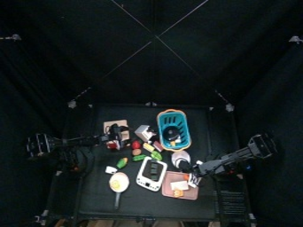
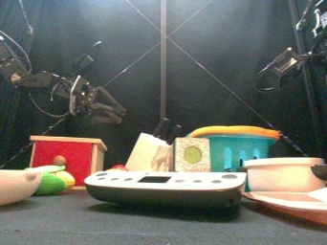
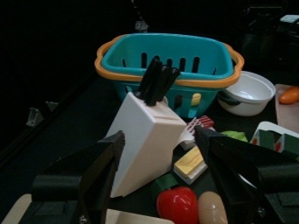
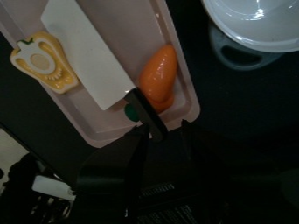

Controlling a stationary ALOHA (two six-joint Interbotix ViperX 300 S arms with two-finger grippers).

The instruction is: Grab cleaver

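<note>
Cleaver (image 4: 87, 54) on tray (image 4: 111, 131): right wrist and top views.

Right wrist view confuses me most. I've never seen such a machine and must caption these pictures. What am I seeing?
It is a robot: two black arms at a small table, each ending in a two-fingered claw. One camera looks straight down, one level from the table's front, one rides on each wrist. The right wrist view looks past the right claw at a pink board bearing a cleaver, a carrot and a yellow pepper slice, beside a white bowl. The left claw hangs open and empty before a knife block and teal basket. The cleaver is not gripped yet.
</note>
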